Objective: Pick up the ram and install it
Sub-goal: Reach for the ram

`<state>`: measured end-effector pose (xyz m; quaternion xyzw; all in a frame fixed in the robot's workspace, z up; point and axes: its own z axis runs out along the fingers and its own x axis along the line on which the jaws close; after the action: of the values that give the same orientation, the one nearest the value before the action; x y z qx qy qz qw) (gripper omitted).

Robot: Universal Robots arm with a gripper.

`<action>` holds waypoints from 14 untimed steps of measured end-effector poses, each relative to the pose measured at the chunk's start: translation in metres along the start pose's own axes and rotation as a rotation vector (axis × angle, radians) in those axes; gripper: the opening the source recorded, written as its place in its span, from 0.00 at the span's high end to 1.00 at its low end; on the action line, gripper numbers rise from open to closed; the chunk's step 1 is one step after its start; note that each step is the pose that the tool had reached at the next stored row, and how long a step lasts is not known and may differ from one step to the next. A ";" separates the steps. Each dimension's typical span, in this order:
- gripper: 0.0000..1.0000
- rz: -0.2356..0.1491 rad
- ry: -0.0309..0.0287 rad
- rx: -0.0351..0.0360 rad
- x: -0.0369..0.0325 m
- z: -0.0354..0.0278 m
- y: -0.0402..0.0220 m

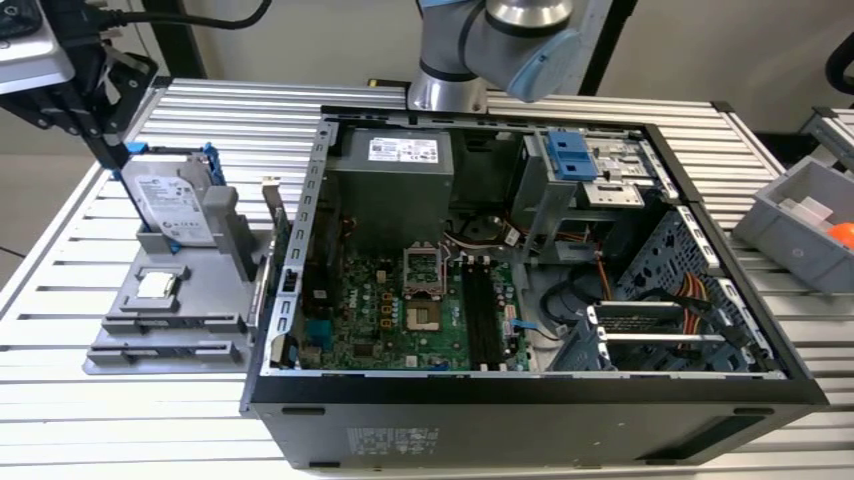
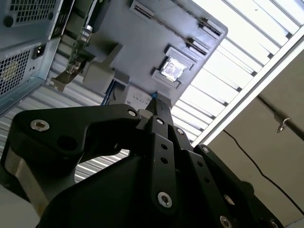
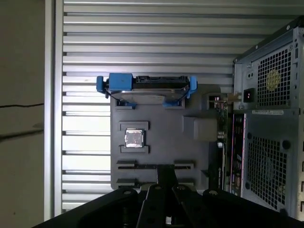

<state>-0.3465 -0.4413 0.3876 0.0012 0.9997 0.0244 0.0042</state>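
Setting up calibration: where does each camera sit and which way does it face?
Exterior view: high off the arm, looking down into the open black computer case; black gripper at the exterior view's left.
First wrist view: straight down on the grey parts fixture, past the gripper.
Second wrist view: slanted along the gripper.
All share the fixture.

gripper (image 3: 166, 170) above gray fixture (image 3: 164, 121) | silver chip (image 3: 134, 138) in its pocket — hard drive (image 3: 152, 88) blue-framed

case (image 1: 534, 425) 1 | hard drive (image 1: 174, 205) 1 | chip (image 1: 156, 285) 1 | holder (image 1: 200, 312) 1
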 end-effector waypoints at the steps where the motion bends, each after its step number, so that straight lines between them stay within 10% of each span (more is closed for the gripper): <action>1: 1.00 0.000 0.0001 0.0000 0.0000 0.0000 -0.0009; 14: 1.00 0.000 0.0006 0.0001 0.0000 -0.0002 -0.0142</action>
<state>-0.3465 -0.4555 0.3871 0.0012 0.9997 0.0244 0.0039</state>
